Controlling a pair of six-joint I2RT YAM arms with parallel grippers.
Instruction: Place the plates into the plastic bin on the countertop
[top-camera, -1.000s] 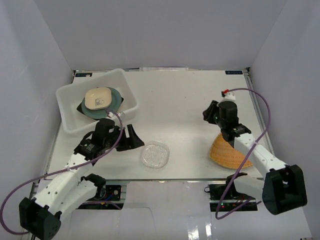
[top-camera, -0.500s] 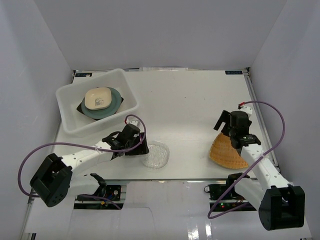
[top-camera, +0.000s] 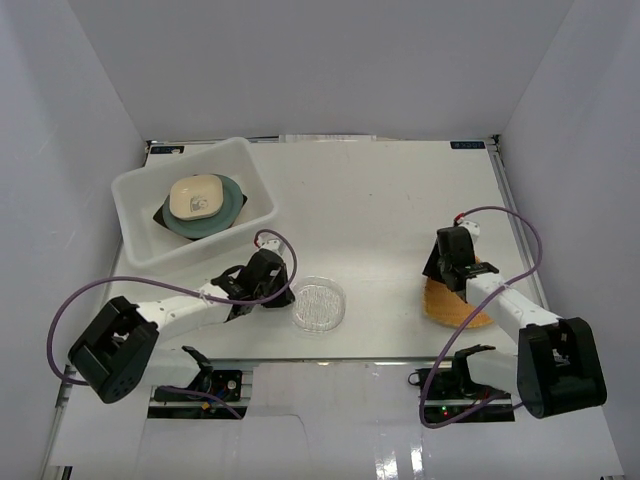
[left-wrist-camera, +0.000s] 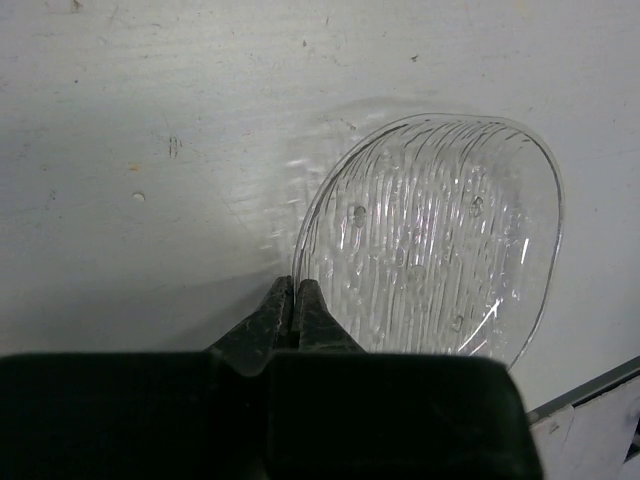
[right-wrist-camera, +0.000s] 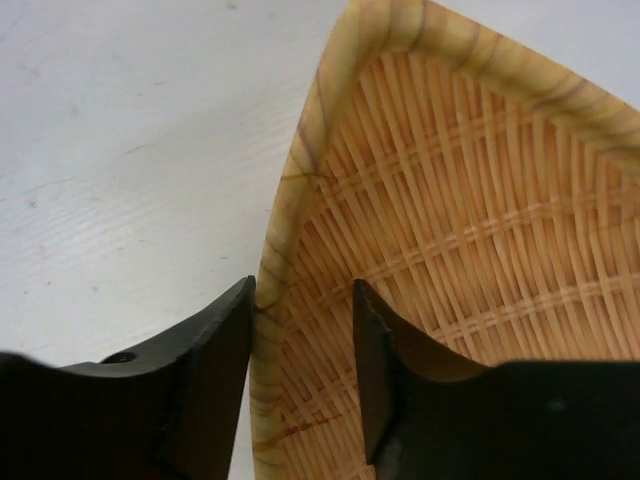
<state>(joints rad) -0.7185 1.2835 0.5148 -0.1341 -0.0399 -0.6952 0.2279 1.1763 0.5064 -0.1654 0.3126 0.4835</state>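
A small clear glass plate (top-camera: 320, 305) (left-wrist-camera: 440, 240) lies on the countertop (top-camera: 380, 210) near the front edge. My left gripper (top-camera: 290, 296) (left-wrist-camera: 293, 290) is shut on its left rim, the fingertips pinched together. At the front right is the orange woven plate (top-camera: 462, 308) (right-wrist-camera: 480, 200). My right gripper (top-camera: 446, 283) (right-wrist-camera: 300, 285) straddles its rim, one finger against the outside and the other on the weave inside. The plastic bin (top-camera: 135, 245) at the back left holds a cream square dish (top-camera: 195, 197) on a teal round plate (top-camera: 228, 205), with a dark square plate's corner (top-camera: 160, 214) beneath.
White walls close in the countertop on three sides. Metal rails (top-camera: 520, 225) run along its edges (top-camera: 505, 200). Purple cables loop off both arms. The bin sits just behind my left arm.
My left gripper has shut on the glass plate's rim, and the plate has shifted slightly right. My right gripper has dropped lower and is closing around the woven plate's rim; that plate now lies flatter.
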